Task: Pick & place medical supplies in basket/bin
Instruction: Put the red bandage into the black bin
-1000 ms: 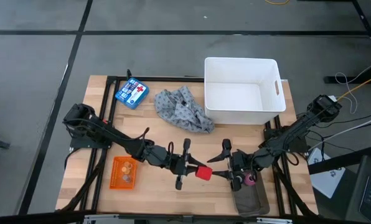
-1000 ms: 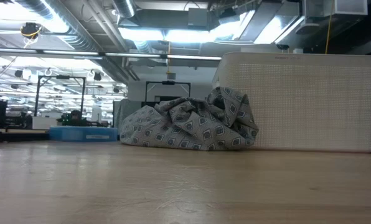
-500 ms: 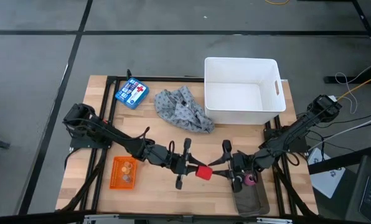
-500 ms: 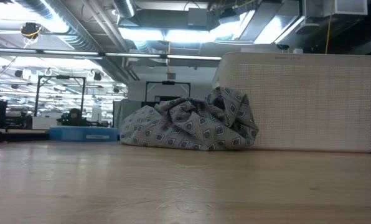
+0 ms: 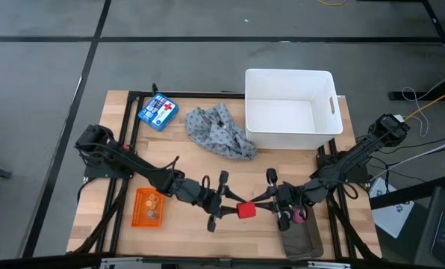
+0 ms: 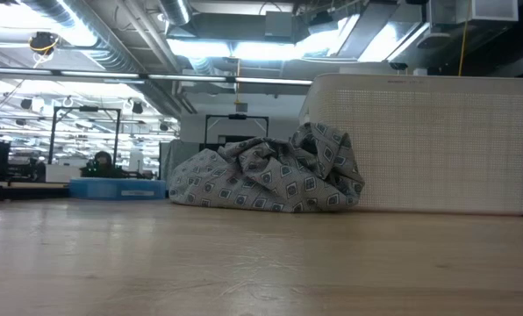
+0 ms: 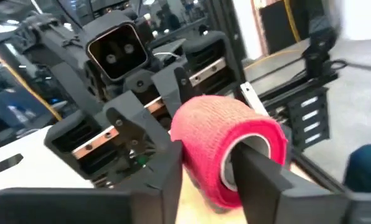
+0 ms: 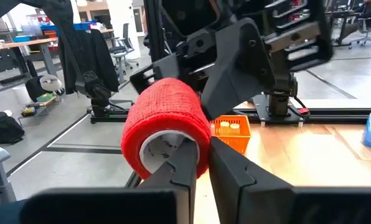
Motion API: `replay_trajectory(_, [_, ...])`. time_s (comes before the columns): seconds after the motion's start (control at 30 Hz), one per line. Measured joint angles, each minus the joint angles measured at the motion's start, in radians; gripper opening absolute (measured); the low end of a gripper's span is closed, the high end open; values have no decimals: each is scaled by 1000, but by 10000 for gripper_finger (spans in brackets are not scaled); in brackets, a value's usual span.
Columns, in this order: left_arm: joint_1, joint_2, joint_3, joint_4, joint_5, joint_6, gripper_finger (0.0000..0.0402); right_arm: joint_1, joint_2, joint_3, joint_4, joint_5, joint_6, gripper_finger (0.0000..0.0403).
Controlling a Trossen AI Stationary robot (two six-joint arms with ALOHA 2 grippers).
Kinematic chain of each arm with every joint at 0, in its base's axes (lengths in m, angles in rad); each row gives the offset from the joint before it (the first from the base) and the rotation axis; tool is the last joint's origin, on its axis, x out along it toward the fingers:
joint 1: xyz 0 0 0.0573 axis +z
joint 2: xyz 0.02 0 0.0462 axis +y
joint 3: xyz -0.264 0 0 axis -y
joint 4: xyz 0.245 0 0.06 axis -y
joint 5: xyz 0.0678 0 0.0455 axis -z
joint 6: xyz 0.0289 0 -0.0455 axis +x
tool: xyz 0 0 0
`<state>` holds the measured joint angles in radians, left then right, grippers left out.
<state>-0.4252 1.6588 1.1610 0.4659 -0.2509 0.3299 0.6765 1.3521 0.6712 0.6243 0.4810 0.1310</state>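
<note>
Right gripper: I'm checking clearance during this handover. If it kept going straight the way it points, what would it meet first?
The right gripper, shut on the red tape roll, points straight at the left gripper just beyond the roll; it would probably meet that first.

light: bright overhead ceiling strips | shadows: soft | blur: left wrist view, background defocused

No readable text, brand or number was found on any object. The only sign seen was a red cross on a white field, printed on the lid of the blue box [image 5: 157, 111] near the table's far left corner in the high view. Faint marks inside the red tape roll's [image 8: 165, 127] core could not be read.
</note>
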Motion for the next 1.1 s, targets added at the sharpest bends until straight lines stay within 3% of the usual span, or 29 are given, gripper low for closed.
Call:
replay_trajectory(0.27, [-112, -74, 0, -178, -381, 66, 193, 1, 0, 0, 5, 4, 0, 34])
replay_trajectory(0.53, [-255, -174, 0, -453, -797, -63, 200, 2, 0, 1, -5, 1, -5, 34])
replay_trajectory(0.7, [-291, -193, -1, -542, -857, -133, 195, 1, 0, 2, -78, -37, 87, 34])
replay_trajectory(0.9, [-275, -192, -1, -545, -856, -128, 196, -6, 0, 11, -235, -223, 419, 34])
replay_trajectory(1.0, [-261, -192, -1, -546, -856, -128, 196, 1, 0, 86, -423, -278, 553, 34])
replay_trajectory(1.1, [-252, -192, -1, -546, -848, -128, 194, 16, 1, 204, -745, -332, 686, 34])
